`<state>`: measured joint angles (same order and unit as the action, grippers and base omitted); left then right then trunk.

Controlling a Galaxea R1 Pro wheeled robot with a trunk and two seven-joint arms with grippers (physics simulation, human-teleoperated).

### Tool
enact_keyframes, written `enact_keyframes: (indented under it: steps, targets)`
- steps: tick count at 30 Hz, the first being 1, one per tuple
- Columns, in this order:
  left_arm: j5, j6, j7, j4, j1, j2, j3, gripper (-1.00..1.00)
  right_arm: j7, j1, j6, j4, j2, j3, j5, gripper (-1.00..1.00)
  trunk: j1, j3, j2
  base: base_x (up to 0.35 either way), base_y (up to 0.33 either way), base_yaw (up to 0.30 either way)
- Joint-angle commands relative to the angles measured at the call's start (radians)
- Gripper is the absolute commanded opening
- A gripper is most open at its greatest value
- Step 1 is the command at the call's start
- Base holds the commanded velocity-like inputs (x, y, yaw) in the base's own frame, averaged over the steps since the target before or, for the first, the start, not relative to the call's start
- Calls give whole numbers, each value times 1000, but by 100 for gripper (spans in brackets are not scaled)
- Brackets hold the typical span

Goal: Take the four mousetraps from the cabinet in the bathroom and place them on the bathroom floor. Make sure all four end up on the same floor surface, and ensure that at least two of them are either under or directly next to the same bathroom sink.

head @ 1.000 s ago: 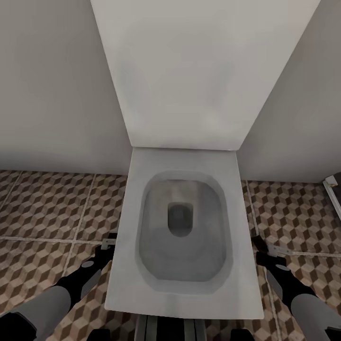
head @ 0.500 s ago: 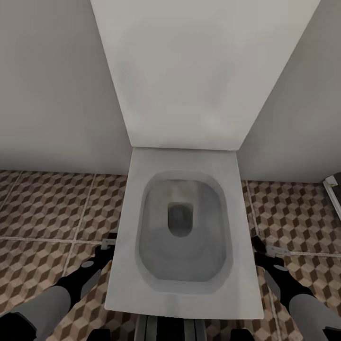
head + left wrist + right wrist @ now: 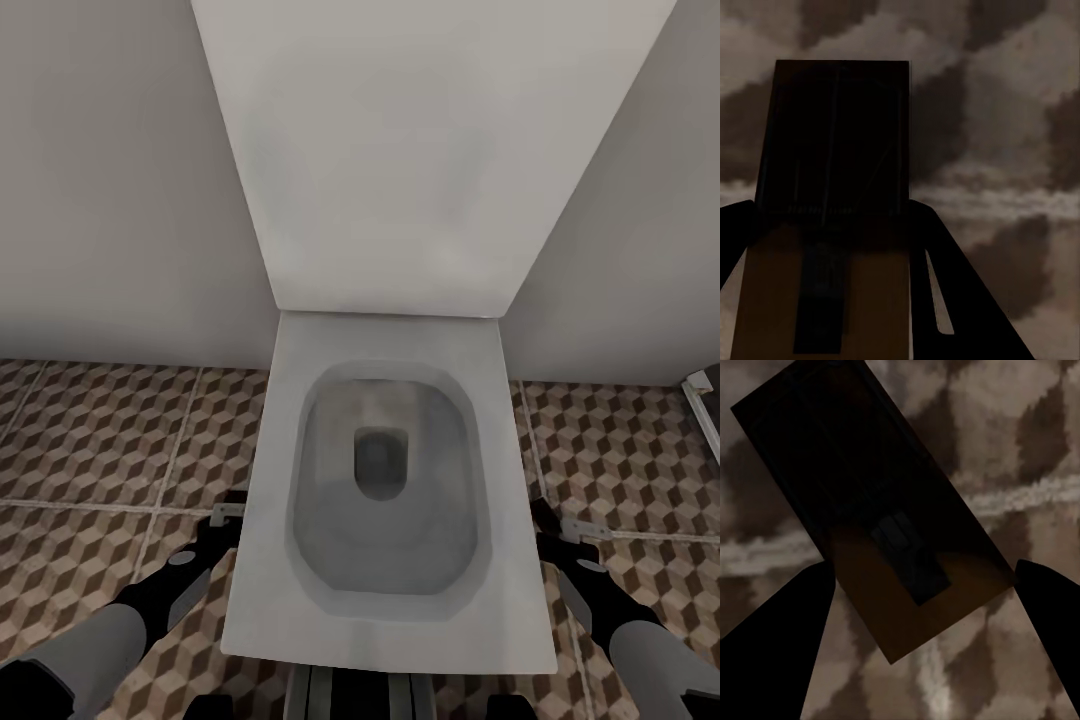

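At six o'clock in the head view we see our trunk against the front edge of a white toilet [image 3: 385,480]. At eight o'clock our left pincer [image 3: 228,520] hangs low beside the bowl, and its wrist view shows a mousetrap [image 3: 832,210] pinched between the dark fingers [image 3: 945,300], above the bathroom floor [image 3: 100,440]. At four o'clock the right pincer [image 3: 560,530] sits beside the other flank of the bowl. Its wrist view shows a second mousetrap [image 3: 877,517] lying slantwise between the fingers [image 3: 765,637]; they seem to meet its edges on both sides, so we take it to be gripped, not resting on the tiles. Over the last second the right forearm has slid slightly inward, while the view itself has held steady. We judge both traps are near release. At twelve o'clock the cistern panel [image 3: 400,150] rises against the wall; this is not a sink.
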<state>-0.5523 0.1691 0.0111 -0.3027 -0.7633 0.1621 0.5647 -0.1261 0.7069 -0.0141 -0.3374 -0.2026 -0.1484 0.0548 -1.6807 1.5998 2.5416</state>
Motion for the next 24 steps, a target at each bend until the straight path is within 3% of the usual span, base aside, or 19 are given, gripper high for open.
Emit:
enact_keyframes:
  steps: [1,24]
  targets:
    - [-8,4,0,0,-1,1,8,-100,-1,0,-1,0,0,0,6,-100,0,0,0,0,0,0]
    - [-8,3,-2,0,-1,2,8,-100,-1,0,2,1,1,1,7,-100,0,0,0,0,0,0]
